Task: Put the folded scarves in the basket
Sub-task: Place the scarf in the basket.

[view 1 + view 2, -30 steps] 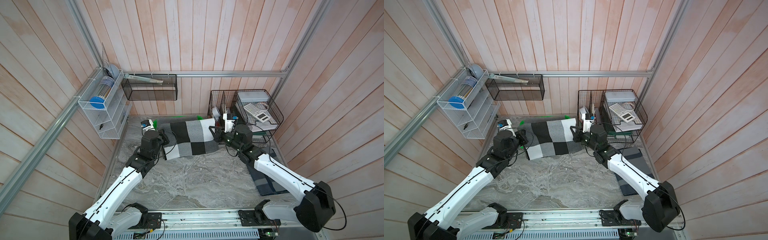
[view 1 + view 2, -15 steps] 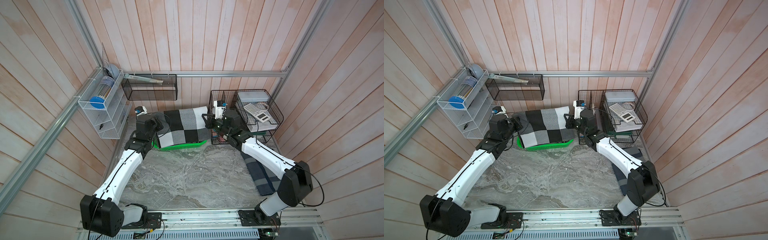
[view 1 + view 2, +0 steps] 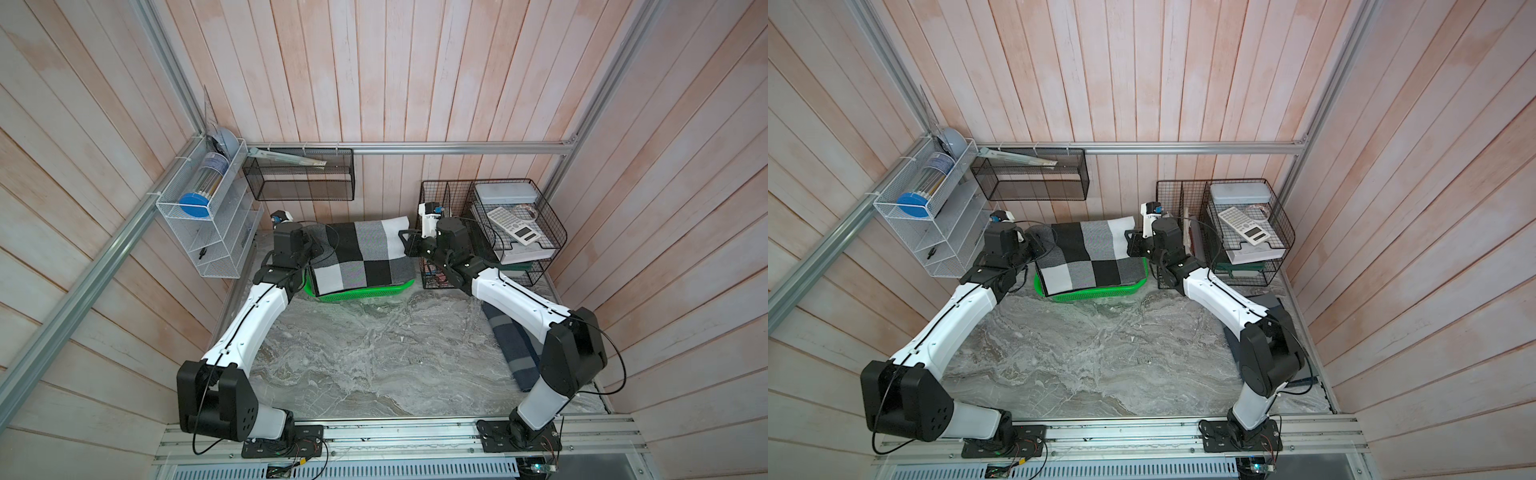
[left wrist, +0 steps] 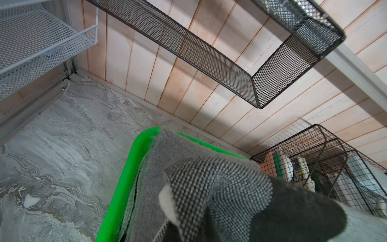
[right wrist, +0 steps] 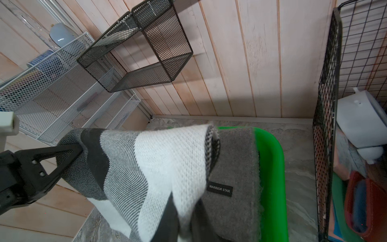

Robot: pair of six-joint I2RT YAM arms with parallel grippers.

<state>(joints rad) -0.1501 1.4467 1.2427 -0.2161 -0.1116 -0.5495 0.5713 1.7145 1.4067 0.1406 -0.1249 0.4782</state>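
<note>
The folded scarf [image 3: 361, 253] sits over the green basket [image 3: 365, 293], its lower folds inside the rim. I have the left gripper [image 3: 314, 249] and right gripper [image 3: 409, 246] each pinched tight on an end.

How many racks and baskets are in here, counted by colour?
Black: 2, the mesh wall shelf and the wire organizer
White: 1, the wall rack
Green: 1, the basket under the checkered scarf
Total: 4

Both top views look down from high at the whole table [image 3: 374, 353]. Wrist views sit close, sharing the basket [image 4: 123, 178] and scarf [image 5: 167, 157].
</note>
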